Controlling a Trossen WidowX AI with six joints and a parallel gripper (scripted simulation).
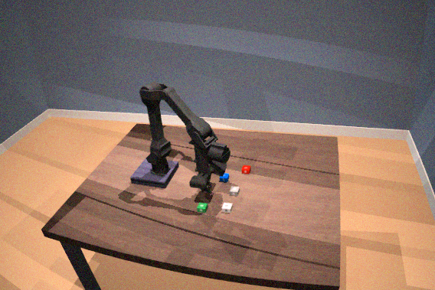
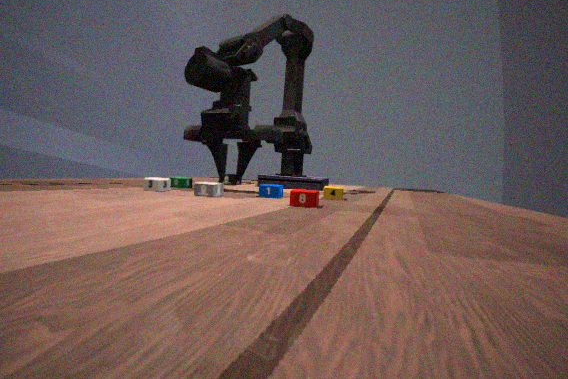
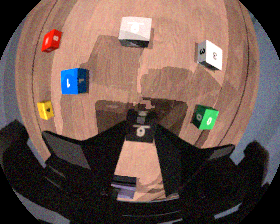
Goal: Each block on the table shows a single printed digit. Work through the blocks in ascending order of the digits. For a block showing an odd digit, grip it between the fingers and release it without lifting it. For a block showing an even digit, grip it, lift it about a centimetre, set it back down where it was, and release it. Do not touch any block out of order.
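Observation:
My gripper (image 1: 209, 193) (image 2: 230, 181) is shut on the black block (image 2: 230, 179) (image 3: 140, 132), which hangs slightly above the table; its pale digit looks like a 6 or a 9. The blue block (image 1: 224, 177) (image 2: 270, 191) (image 3: 74, 81) shows 1. The white block (image 1: 227, 207) (image 2: 156, 184) (image 3: 209, 55) shows 3. The yellow block (image 2: 333, 193) (image 3: 45, 110) shows 4 and is hidden in the top view. The red block (image 1: 246, 170) (image 2: 304, 198) (image 3: 51, 41) shows 8. The green block (image 1: 202, 207) (image 2: 181, 182) (image 3: 206, 117) seems to show 0. The light grey block's (image 1: 234, 190) (image 2: 208, 189) (image 3: 135, 31) digit is unclear.
The arm's purple base plate (image 1: 150, 178) (image 2: 300, 183) stands behind the gripper. In the wrist view, green stands right of the fingers, blue and yellow left, and light grey ahead. Dark shadows cross the wooden table (image 1: 287, 209).

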